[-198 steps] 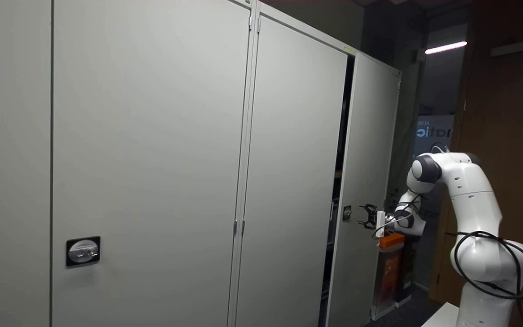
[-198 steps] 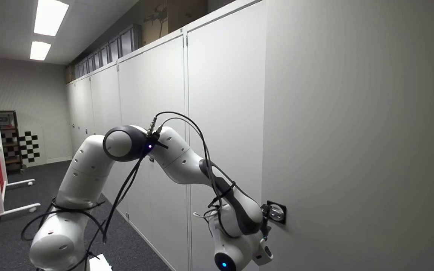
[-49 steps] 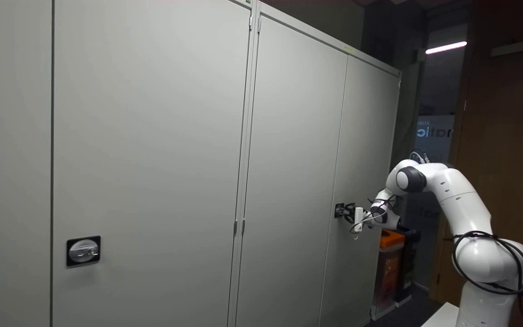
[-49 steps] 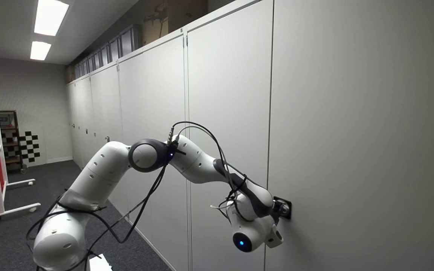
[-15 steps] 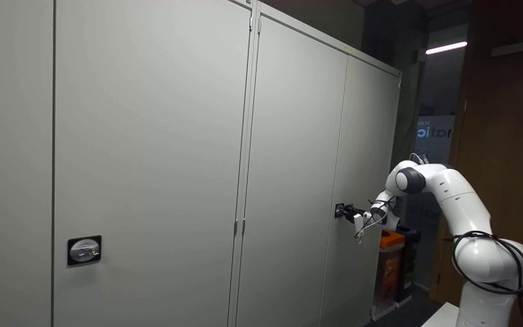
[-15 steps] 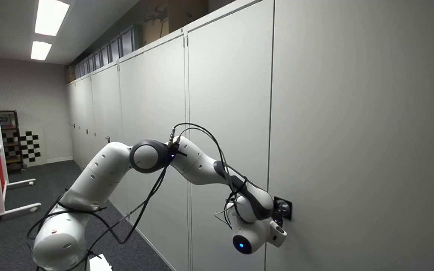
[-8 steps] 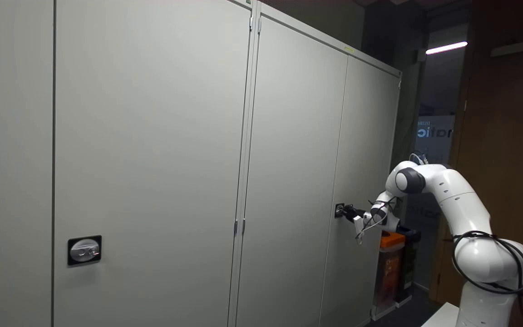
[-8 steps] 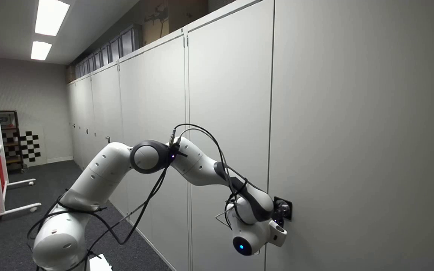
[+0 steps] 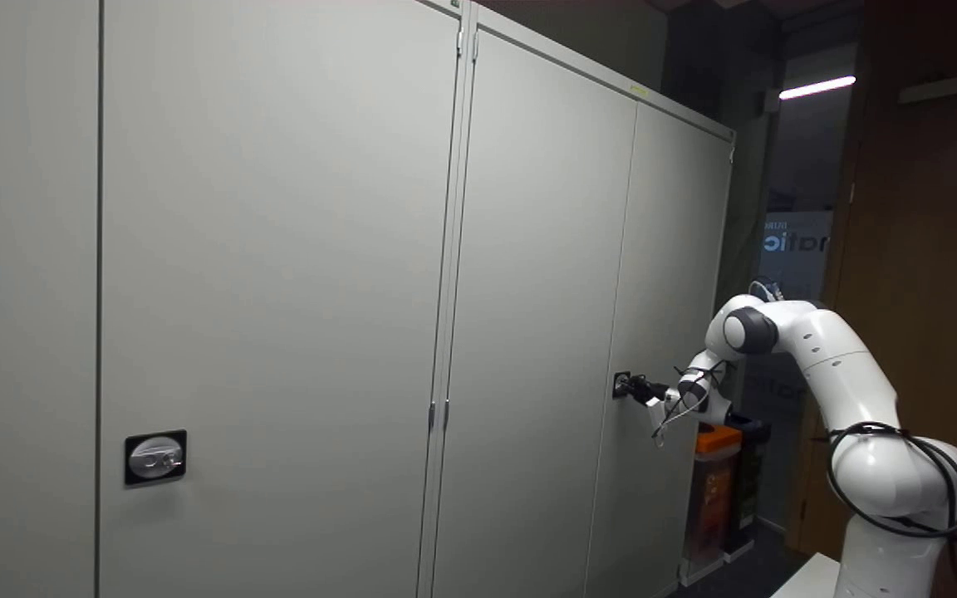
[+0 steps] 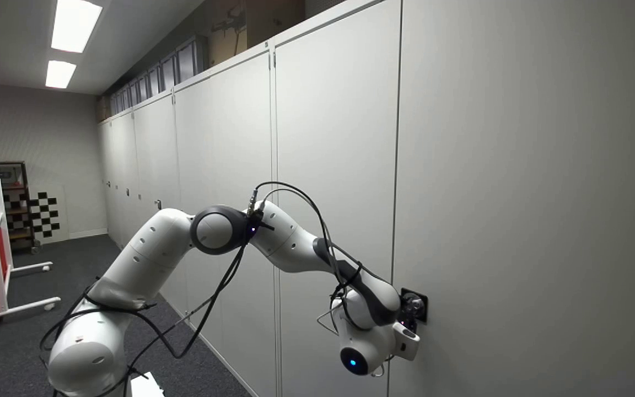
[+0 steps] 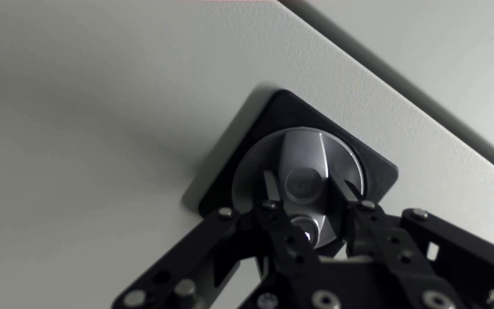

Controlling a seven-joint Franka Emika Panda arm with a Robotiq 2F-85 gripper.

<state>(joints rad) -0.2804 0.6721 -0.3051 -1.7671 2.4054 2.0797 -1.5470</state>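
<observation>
The end effector (image 11: 307,188) is gripping the silver knob (image 11: 302,159); a black plate (image 11: 290,109) is surrounding it, a door seam (image 11: 375,64) running nearby.

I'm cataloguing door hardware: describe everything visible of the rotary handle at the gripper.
The rotary handle is a grey, metallic-looking disc on a black square backplate, set on the cabinet door near its edge. A raised grip bar crosses it, slanted to the backplate's sides, bearing a round, unreadable emblem and a lock cylinder. The gripper is closed on the bar, its fingers hiding part of the handle.
</observation>
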